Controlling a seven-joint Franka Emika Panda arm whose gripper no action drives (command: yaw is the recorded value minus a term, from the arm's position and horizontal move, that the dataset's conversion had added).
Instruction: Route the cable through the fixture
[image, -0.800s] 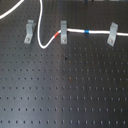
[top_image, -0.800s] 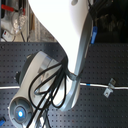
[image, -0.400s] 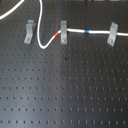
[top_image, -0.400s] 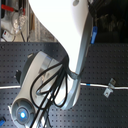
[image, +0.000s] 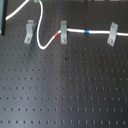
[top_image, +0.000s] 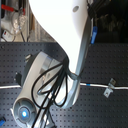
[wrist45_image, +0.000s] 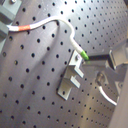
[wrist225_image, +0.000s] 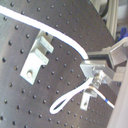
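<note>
The cable (image: 75, 31) already runs through two clips on the counter (image: 70, 90) and loops toward the remaining fixture (image: 29, 31) at the first exterior view's left, so threading that last clip seems the step in hand. The fingers (wrist45_image: 114, 56) pinch the cable near its green band; next, I judge, the cable must be carried over and lowered into the fixture's slot. Only the wrist views show this grasp; the second exterior view shows mostly the arm (top_image: 65, 40).

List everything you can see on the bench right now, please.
Long thin white cable: one, white with red, blue and green bands, along the board's far side.
Small grey bent-metal clips: three, in a row in the first exterior view: left clip without cable, middle clip and right clip at the cable.
Perforated board: one, black, under everything.
Robot arm: one, white, black hoses.
End effector: one, grey, closed on the cable's green band.
</note>
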